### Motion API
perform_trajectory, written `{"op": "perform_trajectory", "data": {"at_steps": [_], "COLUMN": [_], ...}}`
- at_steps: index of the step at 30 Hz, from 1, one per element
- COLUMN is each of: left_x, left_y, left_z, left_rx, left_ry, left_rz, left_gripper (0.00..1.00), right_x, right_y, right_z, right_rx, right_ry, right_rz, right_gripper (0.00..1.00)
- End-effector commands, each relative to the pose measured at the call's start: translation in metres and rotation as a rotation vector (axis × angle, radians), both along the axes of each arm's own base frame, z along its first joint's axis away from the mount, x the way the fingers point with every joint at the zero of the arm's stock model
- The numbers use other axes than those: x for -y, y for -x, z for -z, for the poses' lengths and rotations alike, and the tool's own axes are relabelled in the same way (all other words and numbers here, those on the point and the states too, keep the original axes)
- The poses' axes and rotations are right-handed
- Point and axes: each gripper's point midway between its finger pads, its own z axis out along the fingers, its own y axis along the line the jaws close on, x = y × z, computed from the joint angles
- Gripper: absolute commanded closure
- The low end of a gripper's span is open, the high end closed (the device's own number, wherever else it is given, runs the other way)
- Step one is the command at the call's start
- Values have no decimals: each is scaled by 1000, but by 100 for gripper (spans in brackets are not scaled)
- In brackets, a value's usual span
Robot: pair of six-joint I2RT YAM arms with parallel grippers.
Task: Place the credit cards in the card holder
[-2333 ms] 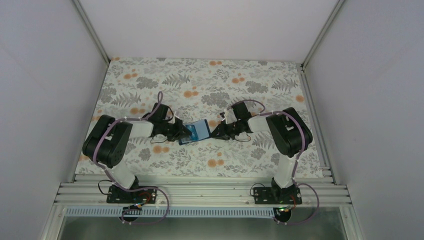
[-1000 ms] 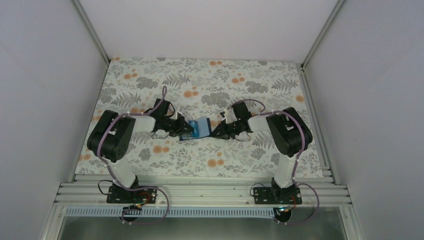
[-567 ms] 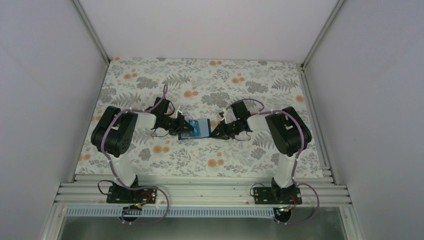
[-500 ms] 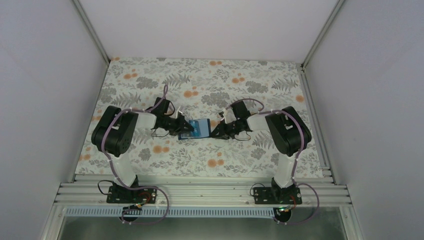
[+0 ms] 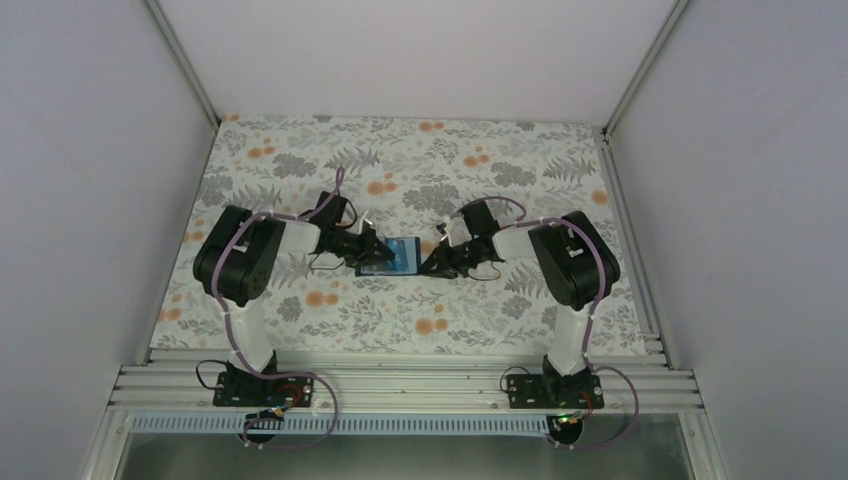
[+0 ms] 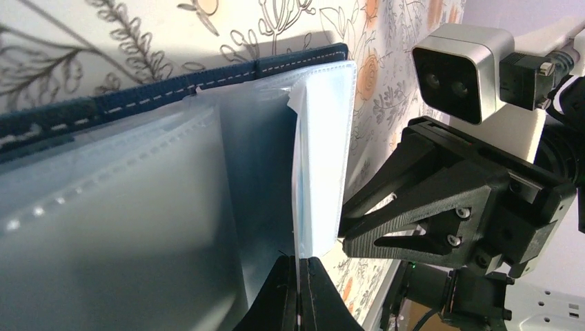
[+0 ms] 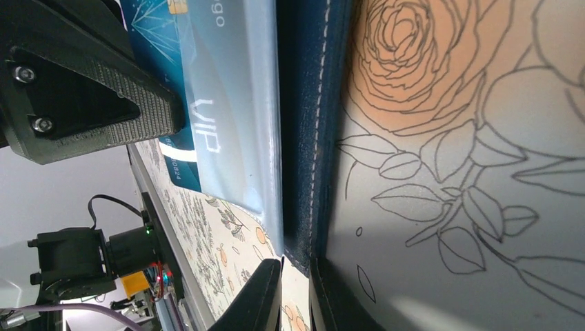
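A dark navy-blue folding card holder [image 5: 392,258] with white stitching lies open on the worktop [image 5: 420,150], which is covered by a cloth printed with grey ferns and orange flowers. It sits roughly midway between the worktop's left and right edges and a little nearer the front edge than the back, directly between the two arms' tips.

The left gripper [image 6: 298,267] reaches in from the holder's left side. Its fingers are pressed tightly together, and the thin edge of one translucent plastic sleeve [image 6: 319,158] runs down between them, lifted away from the other sleeves, which lie flat.

The right gripper [image 7: 295,272] comes in from the right. Its two fingers are clamped on either side of the stitched navy cover at the holder's right edge, and the cover there stands up from the cloth.

A teal-blue rectangular card [image 7: 155,48] with pale line markings lies inside the open holder. Part of it shows bare, and part is seen through a cloudy sleeve with the letters "VIP" over it. The left gripper's ridged pad sits right beside that card. Whether the card is fully seated in a slot cannot be told.
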Motion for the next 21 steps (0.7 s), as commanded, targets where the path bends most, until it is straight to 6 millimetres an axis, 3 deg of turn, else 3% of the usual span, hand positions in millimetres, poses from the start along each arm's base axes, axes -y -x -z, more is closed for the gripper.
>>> {"op": "perform_trajectory", "data": {"at_steps": [1, 21], "left_x": [11, 16], "left_y": [-2, 12], "left_z": [2, 13], "left_rx": [9, -19], "left_ry": [6, -20], "left_rz": [28, 167], "left_gripper": [98, 98], "right_x": [3, 6], "right_y": [1, -3], "right_z": [16, 12], "right_rx": [-13, 24], "right_ry": [48, 67], "right_rz": [-1, -19], "right_gripper": [86, 86]}}
